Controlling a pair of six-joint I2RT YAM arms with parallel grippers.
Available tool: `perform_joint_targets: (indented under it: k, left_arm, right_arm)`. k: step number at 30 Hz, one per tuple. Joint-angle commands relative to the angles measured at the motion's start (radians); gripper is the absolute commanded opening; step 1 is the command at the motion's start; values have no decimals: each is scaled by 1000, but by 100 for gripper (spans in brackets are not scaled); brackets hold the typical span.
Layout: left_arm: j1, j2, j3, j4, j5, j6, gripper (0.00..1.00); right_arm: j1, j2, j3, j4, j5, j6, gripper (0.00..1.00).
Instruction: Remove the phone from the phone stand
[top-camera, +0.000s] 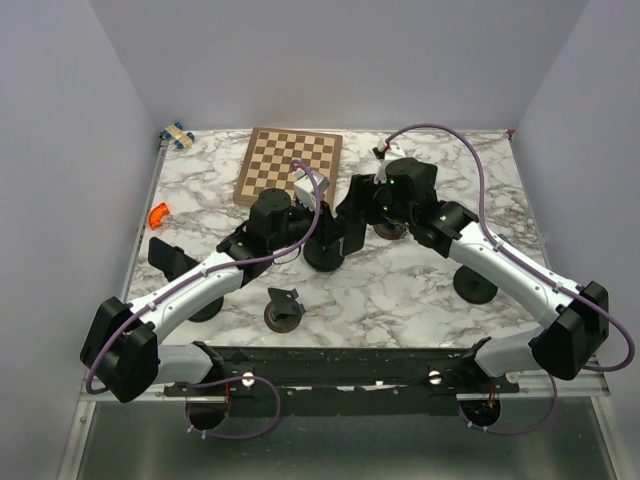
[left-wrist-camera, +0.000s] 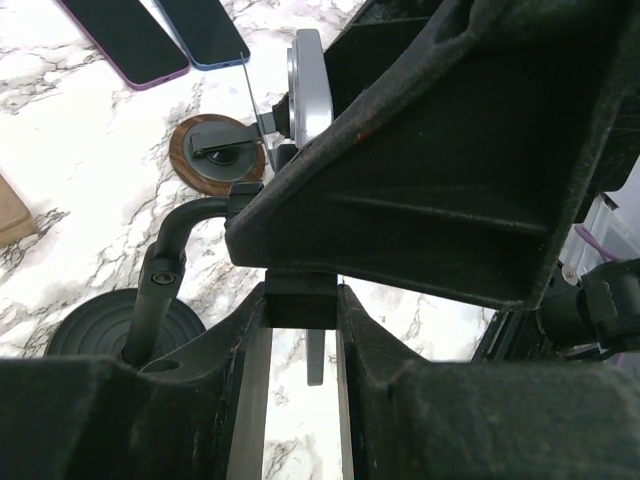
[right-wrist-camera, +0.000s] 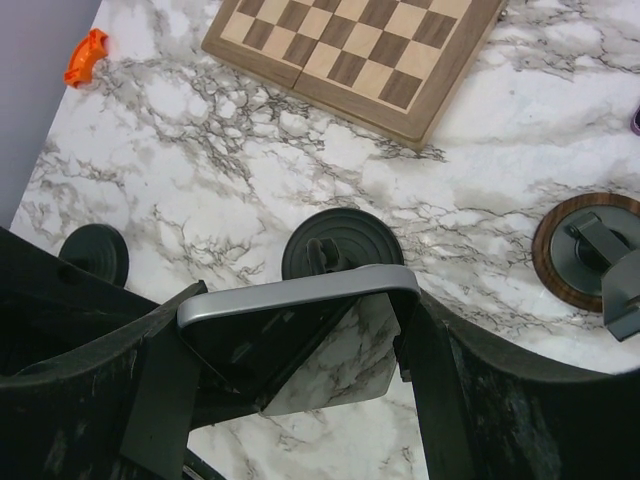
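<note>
The phone (right-wrist-camera: 300, 290) has a silver frame and a dark glass face that mirrors the marble. My right gripper (right-wrist-camera: 300, 340) is shut on it, one finger on each side edge. It is held above the black phone stand, whose round base (right-wrist-camera: 345, 245) and stem show just behind it. In the left wrist view the phone's silver edge (left-wrist-camera: 305, 80) shows edge-on, and the stand's base (left-wrist-camera: 100, 335) and curved arm (left-wrist-camera: 170, 245) are at the left. My left gripper (left-wrist-camera: 300, 300) is shut on a black block of the stand. From above, both grippers meet over the stand (top-camera: 325, 255).
A chessboard (top-camera: 290, 165) lies at the back. Two phones, purple (left-wrist-camera: 125, 40) and blue (left-wrist-camera: 205, 30), lie flat. A wood-based stand (left-wrist-camera: 215, 150) is nearby; another (right-wrist-camera: 590, 250) is right of the phone. Other stands (top-camera: 283, 308) (top-camera: 475, 285) and an orange piece (top-camera: 158, 213) lie around.
</note>
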Motion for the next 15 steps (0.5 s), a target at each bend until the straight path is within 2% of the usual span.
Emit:
perform_joint_targets:
  k: [1,4,6,10,15]
  left_arm:
    - [11,-53,1,87,81,21,0]
    - [25,-65,-4,99,149,22,0]
    - [42,-78,-14,110,189,9,0]
    - [51,-95,-46,159,230,-4,0]
    - [51,-72,-57,189,242,-43,0]
  right_arm:
    - [4,-32,-41,61,9,-91,1]
    - [-13,-37,-74,110,-33,-171,1]
    - [-39,-51,-123,173,-125,-223,1]
    - [-87,-50,-130,187,-305,-256,1]
    - [-117,-42,-96,173,-445,-274,1]
